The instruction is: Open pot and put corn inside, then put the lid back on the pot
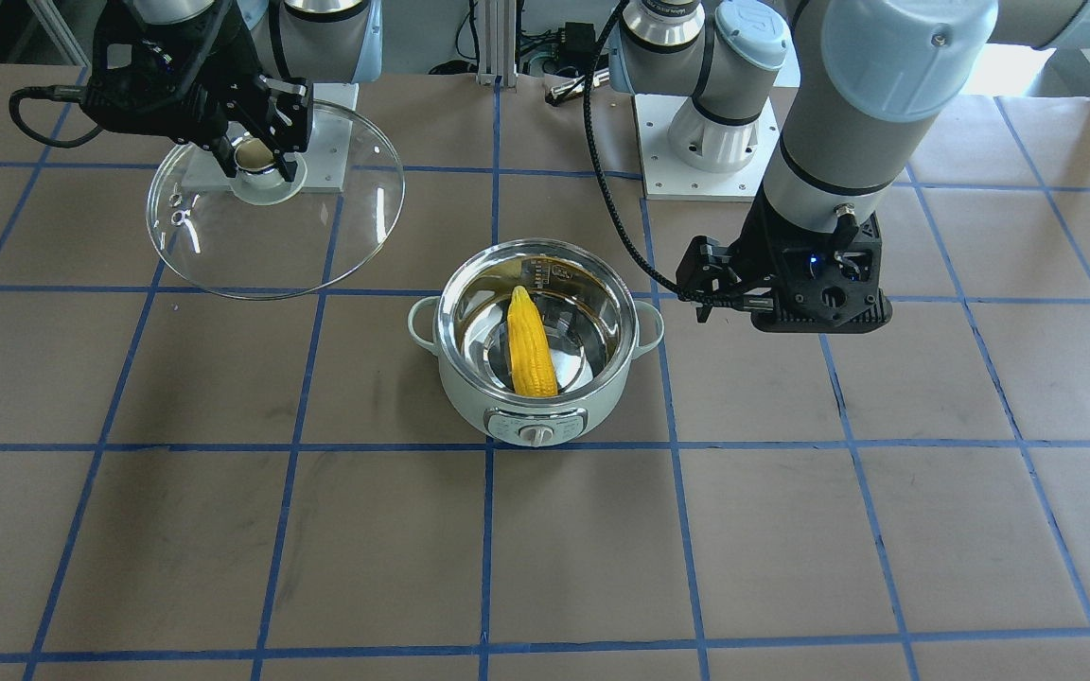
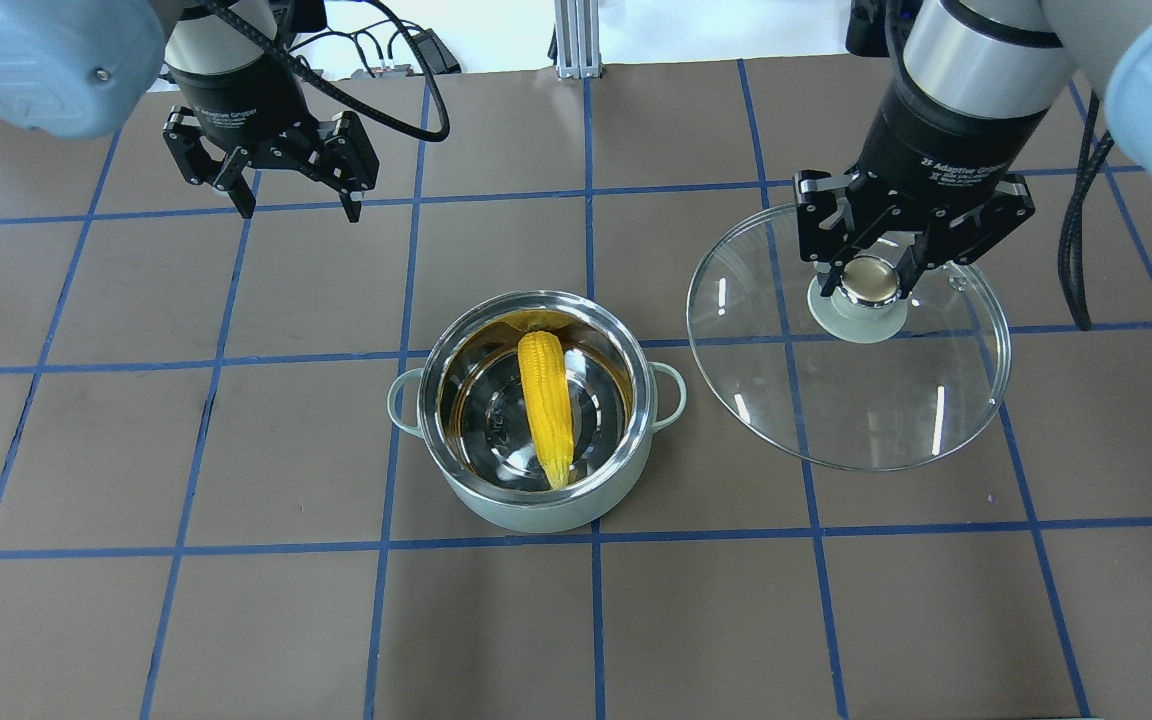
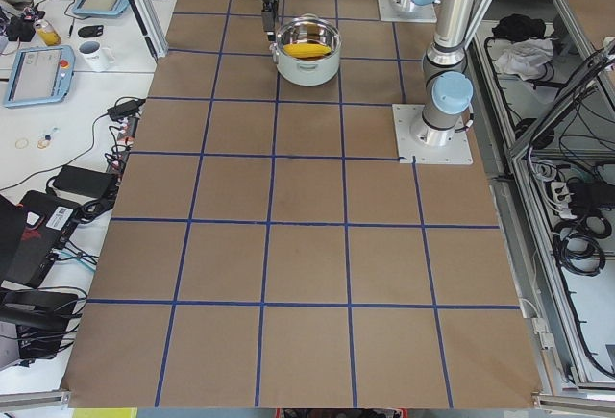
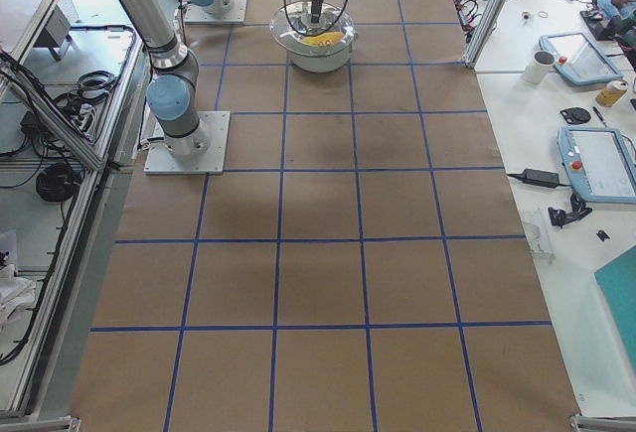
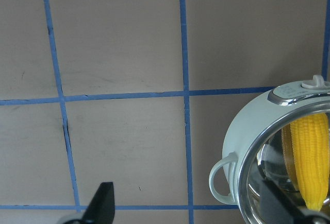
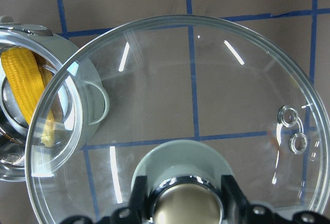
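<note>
The pale mint-green pot (image 2: pixel 576 510) stands open at the table's middle, also in the front view (image 1: pixel 469 397). The yellow corn (image 2: pixel 546 405) lies inside it on the steel bottom, also in the front view (image 1: pixel 531 345). My right gripper (image 2: pixel 871 280) is shut on the knob (image 2: pixel 869 281) of the clear glass lid (image 2: pixel 846 400) and holds the lid in the air to the pot's right, to its left in the front view (image 1: pixel 318 236). In the right wrist view the lid (image 6: pixel 206 90) overlaps the pot's rim (image 6: pixel 15 162). My left gripper (image 2: pixel 299 213) is open and empty, beyond the pot to its left.
The table is brown, marked with a blue tape grid (image 2: pixel 591 540). The arms' white base plates (image 1: pixel 706 151) stand at the robot's edge of the table. The left wrist view shows the pot's side handle (image 5: pixel 221 180) and control dial (image 5: pixel 314 83).
</note>
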You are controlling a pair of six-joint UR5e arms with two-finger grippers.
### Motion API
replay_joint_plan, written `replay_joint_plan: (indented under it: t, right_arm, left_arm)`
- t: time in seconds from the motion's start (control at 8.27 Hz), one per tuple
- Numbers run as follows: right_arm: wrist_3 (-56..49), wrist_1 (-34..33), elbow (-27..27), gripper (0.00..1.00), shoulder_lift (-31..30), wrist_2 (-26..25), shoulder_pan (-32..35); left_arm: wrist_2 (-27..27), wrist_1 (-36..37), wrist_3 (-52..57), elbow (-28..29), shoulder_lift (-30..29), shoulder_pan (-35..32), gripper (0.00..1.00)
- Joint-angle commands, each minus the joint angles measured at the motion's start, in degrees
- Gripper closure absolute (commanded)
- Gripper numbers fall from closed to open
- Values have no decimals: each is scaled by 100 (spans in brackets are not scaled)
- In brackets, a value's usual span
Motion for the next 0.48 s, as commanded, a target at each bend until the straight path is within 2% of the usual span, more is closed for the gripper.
replay_joint_plan:
  t: [0.0,0.36]
  right_arm:
    - [747,-280,-17,91,224,28,657]
    - [2582,-1667,-17,91,1293,28,2361]
  left_arm:
    - [14,19,79,-19,130,-1,0]
    - [-21,28,79,-46,183,-1,0]
